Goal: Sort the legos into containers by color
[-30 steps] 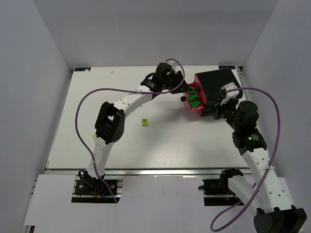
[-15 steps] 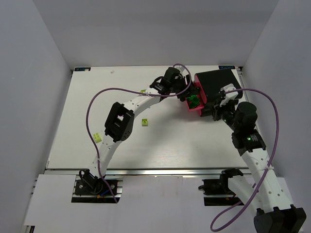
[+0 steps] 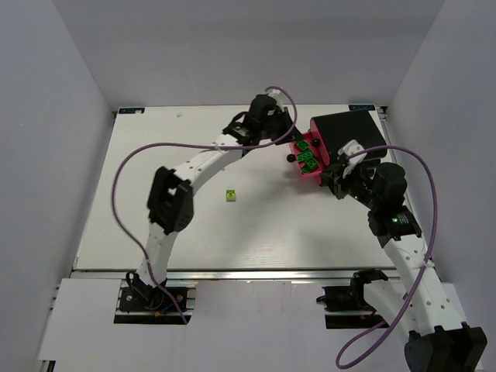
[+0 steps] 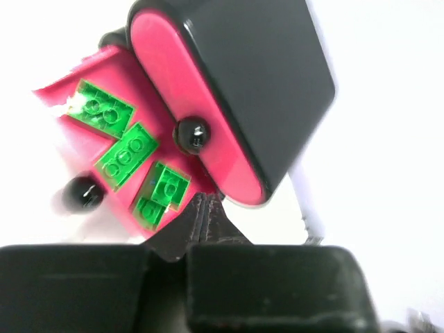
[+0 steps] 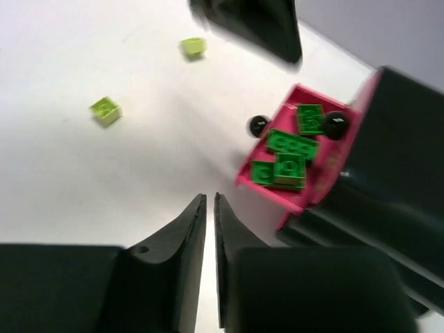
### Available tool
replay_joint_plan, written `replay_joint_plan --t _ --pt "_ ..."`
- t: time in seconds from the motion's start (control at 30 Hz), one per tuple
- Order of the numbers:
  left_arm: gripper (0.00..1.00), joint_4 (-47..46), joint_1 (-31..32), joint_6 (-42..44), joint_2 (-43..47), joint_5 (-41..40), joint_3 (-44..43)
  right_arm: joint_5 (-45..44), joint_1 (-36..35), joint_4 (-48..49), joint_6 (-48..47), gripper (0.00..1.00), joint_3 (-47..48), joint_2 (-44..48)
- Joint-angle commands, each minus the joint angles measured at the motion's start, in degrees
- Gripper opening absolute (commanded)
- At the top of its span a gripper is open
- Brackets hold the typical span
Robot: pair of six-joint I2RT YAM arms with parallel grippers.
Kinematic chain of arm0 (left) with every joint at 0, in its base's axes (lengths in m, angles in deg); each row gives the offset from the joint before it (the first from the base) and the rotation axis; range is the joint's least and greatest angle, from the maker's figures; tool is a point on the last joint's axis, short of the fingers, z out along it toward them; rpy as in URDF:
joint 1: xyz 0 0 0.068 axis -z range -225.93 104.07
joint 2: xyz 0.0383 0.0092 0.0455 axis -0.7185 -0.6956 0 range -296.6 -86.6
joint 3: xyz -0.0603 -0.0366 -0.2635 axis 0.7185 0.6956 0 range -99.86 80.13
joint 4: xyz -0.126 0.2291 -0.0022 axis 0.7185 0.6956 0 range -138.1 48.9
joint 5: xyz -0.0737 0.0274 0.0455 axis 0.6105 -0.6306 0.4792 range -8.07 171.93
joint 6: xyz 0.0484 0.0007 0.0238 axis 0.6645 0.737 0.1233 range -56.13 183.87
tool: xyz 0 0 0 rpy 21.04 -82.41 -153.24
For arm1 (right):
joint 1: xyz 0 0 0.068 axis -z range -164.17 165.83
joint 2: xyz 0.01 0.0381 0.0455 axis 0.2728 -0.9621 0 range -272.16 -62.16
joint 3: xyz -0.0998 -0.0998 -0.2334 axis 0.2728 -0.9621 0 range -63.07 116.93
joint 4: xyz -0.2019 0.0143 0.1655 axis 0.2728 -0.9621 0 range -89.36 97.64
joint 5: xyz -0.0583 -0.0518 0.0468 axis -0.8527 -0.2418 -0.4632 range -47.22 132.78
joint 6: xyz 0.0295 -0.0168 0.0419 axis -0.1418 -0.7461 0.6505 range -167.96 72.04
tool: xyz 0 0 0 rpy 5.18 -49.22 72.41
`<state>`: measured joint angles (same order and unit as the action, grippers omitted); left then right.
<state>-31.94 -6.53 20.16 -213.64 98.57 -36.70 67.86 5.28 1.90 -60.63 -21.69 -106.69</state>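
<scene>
The white surface [image 3: 155, 147] carries the black containers [image 3: 353, 128] near its far right corner. A lime lego [image 3: 230, 196] lies alone about the middle. In the right wrist view a second lime lego [image 5: 193, 46] lies apart from it.

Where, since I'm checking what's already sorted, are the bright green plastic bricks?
In the top view, the bright green plastic bricks lie inside the pulled-out magenta drawer of the black box, at the far right of the table.

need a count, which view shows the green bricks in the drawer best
Left wrist: the green bricks lie close and sharp, studs visible. Right wrist shows them smaller and blurred; the top view only as green specks.
</scene>
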Motion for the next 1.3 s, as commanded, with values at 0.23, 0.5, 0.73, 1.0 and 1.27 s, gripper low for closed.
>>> replay_joint_plan --t 0.23,0.5,0.73,1.0,1.27 --pt "0.40 7.05 -1.34 24.53 52.89 -27.96 46.70 5.89 -6.67 -9.03 -14.94 0.00 10.17 -21.60" --pt "0.77 5.20 -1.34 28.49 70.52 -39.05 68.40 -24.77 -18.63 -11.14 -12.38 0.01 30.14 -43.25" --pt "0.91 7.74 -1.34 29.99 73.43 -43.27 68.85 -43.88 -22.94 -14.12 -14.58 0.19 41.22 -57.06" --pt "0.92 8.53 -1.34 29.99 72.99 -43.62 68.50 -52.39 -22.94 -14.39 -16.33 0.20 44.65 -62.24" --pt "0.92 8.62 -1.34 30.08 73.87 -45.12 68.67 -58.82 -22.68 -14.13 -18.97 0.21 45.89 -64.63"
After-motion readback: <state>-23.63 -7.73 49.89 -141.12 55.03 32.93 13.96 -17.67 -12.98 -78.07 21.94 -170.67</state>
